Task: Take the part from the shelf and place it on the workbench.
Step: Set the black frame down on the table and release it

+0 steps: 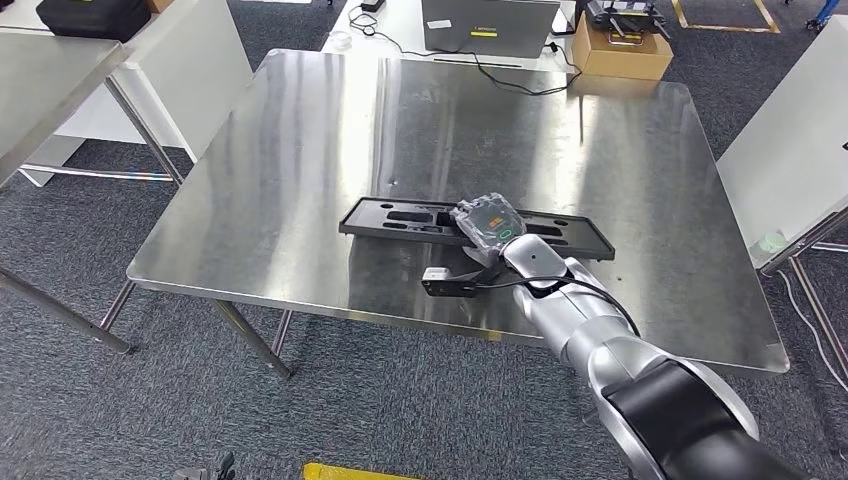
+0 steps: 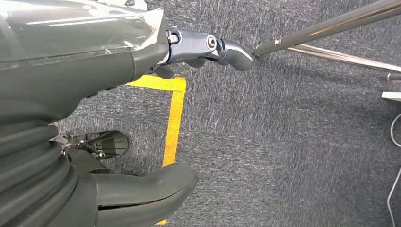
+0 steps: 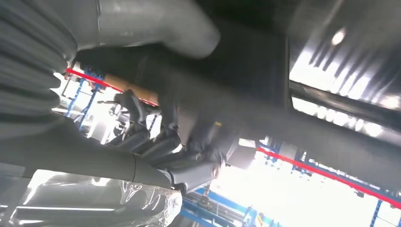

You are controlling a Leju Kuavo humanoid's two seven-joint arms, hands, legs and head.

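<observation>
Your right hand (image 1: 487, 226) reaches over the near side of the steel workbench (image 1: 300, 150), its fingers closed on the long black part (image 1: 400, 217), a flat tray-like moulding with recessed slots. In the head view the part is held tilted just above the bench top, a little in from the near edge, with the hand over its middle-right stretch. In the right wrist view your dark fingers (image 3: 156, 144) curl against the part's dark underside, blurred and too close to show exactly where they bear. Your left hand (image 2: 94, 71) hangs beside the body above grey carpet (image 2: 293, 142) crossed by yellow floor tape (image 2: 172, 118); its fingers are apart and hold nothing. At the far end of the bench you can see a laptop (image 1: 490, 25) and a cardboard box (image 1: 622, 52).
</observation>
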